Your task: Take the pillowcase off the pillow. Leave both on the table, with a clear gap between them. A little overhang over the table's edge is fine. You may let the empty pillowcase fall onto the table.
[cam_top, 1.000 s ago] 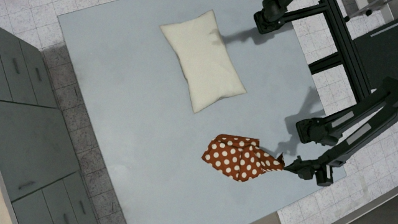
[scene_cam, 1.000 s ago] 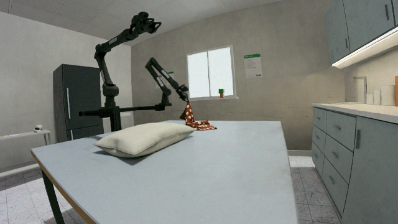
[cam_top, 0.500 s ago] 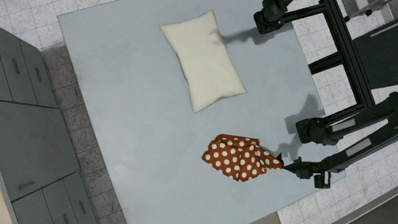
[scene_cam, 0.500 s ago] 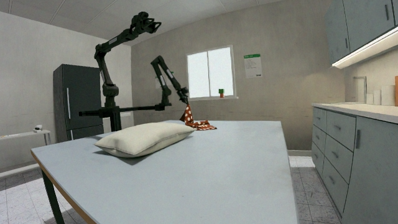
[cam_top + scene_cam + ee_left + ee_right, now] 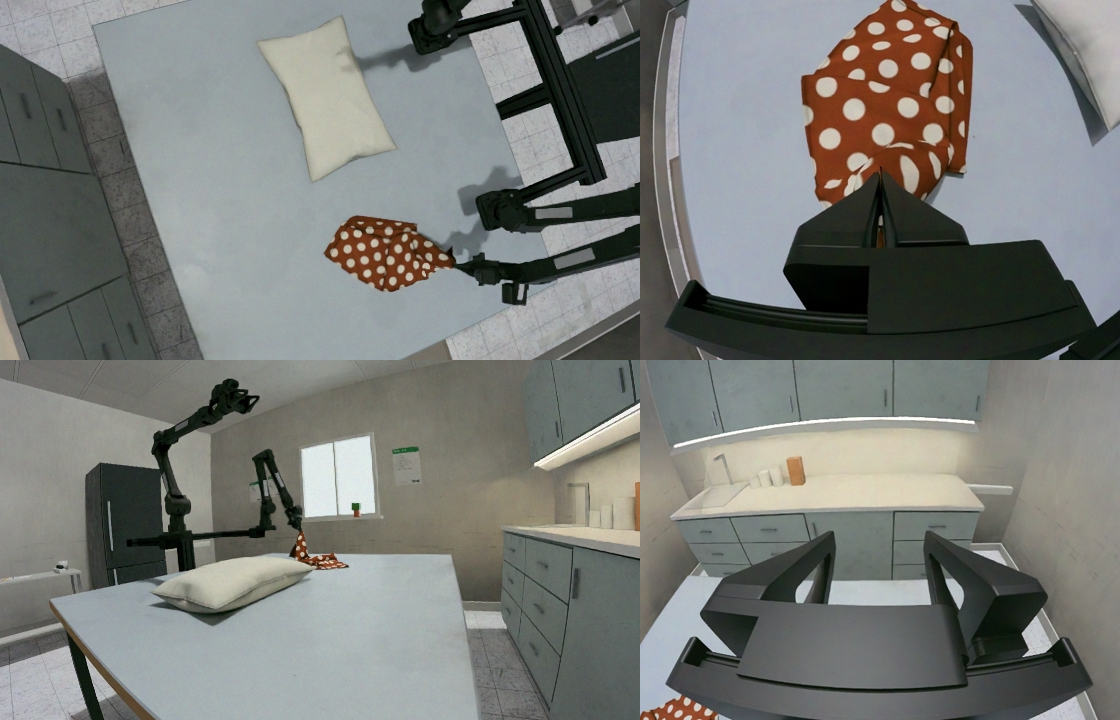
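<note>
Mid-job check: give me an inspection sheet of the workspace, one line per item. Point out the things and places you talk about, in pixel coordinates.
Surface: pale blue table (image 5: pixel 200 200) (image 5: pixel 350 660) (image 5: pixel 736 116) (image 5: pixel 663 631), no spill seen.
Job's things: pillow (image 5: pixel 330 95) (image 5: pixel 235 580) (image 5: pixel 1101 46) bare, lying apart from the dotted pillowcase (image 5: pixel 367 260) (image 5: pixel 327 561) (image 5: pixel 872 96) (image 5: pixel 673 710), partly lifted.
Clutter: nothing seen.
Left gripper (image 5: pixel 456 265) (image 5: pixel 300 529) (image 5: pixel 880 170): shut on the pillowcase.
Right gripper (image 5: pixel 254 404) (image 5: pixel 878 534): open, raised, holding nothing.
Cables: nothing seen.
Surroundings: cabinets (image 5: pixel 55 200) (image 5: pixel 600 610) (image 5: pixel 849 546) beyond the table, window (image 5: pixel 320 480) in the wall.

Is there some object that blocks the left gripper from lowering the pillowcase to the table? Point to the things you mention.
Nothing visible blocks it. The left gripper (image 5: pixel 457 265) (image 5: pixel 300 529) (image 5: pixel 880 180) holds the pillowcase (image 5: pixel 372 252) (image 5: pixel 300 547) (image 5: pixel 868 96) (image 5: pixel 678 710) above the table (image 5: pixel 225 200) (image 5: pixel 325 650) (image 5: pixel 744 116) (image 5: pixel 663 631), and the pillow (image 5: pixel 330 100) (image 5: pixel 235 582) (image 5: pixel 1101 50) lies off to one side.
</note>
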